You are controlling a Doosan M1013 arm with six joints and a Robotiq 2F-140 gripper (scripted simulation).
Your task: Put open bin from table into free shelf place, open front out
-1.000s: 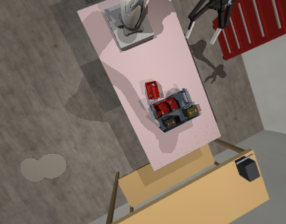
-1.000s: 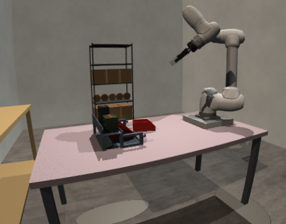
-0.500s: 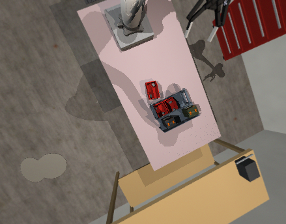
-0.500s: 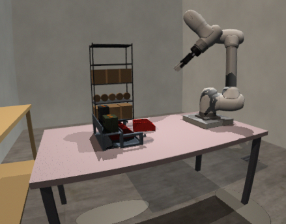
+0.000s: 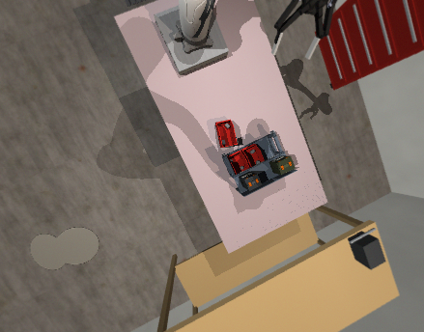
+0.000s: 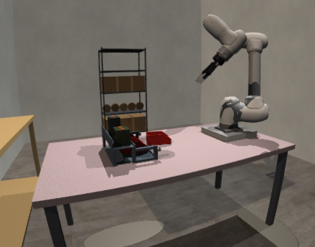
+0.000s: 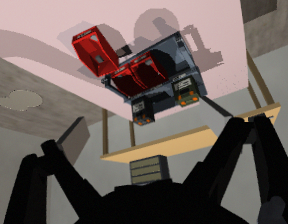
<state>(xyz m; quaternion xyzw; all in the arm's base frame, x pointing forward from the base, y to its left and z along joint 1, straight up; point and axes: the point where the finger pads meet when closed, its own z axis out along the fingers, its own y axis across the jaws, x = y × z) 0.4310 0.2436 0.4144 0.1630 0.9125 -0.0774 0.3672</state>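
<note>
The loose red bin is in plain view beside the shelf (image 6: 130, 151).

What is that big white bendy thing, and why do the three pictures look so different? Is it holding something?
The white thing is a robot arm bolted to the pink table. At its tip is a gripper, like two fingers, wide open and holding nothing.

One picture looks straight down from above, one looks from the side of the room, and one comes from a camera on the arm's wrist, so you see the dark fingers at the bottom.

On the table stands a small grey shelf with red bins and some dark boxes. One loose red bin sits beside it, waiting to be put in the shelf.
</note>
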